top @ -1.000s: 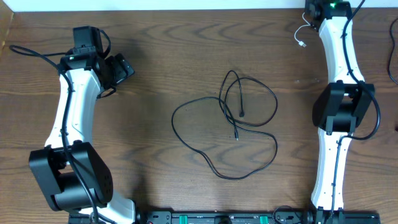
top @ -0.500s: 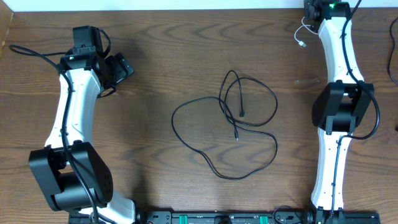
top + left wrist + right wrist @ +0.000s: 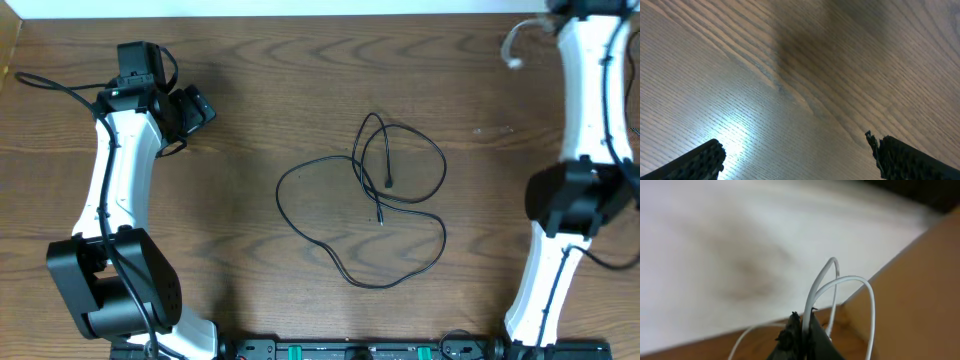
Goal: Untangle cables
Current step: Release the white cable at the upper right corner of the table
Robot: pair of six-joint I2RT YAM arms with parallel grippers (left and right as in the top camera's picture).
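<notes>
Overhead: the long, thin black cable [image 3: 388, 180] lies in loose crossing loops at the centre of the brown wooden table [image 3: 280, 60]. The short, thin white cable [image 3: 512, 47] shows at one o'clock, near the far edge. The left gripper [image 3: 195, 108] sits at ten o'clock.

Left wrist: its jaws stand wide apart over bare wood, holding nothing.

Right wrist: the right gripper [image 3: 801, 327] is pinched tight on the white cable, whose loops rise toward twelve o'clock.

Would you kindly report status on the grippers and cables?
Left gripper open, empty. Right gripper shut on white cable, far-right corner. Black cable looped at centre, nothing obstructing.
</notes>
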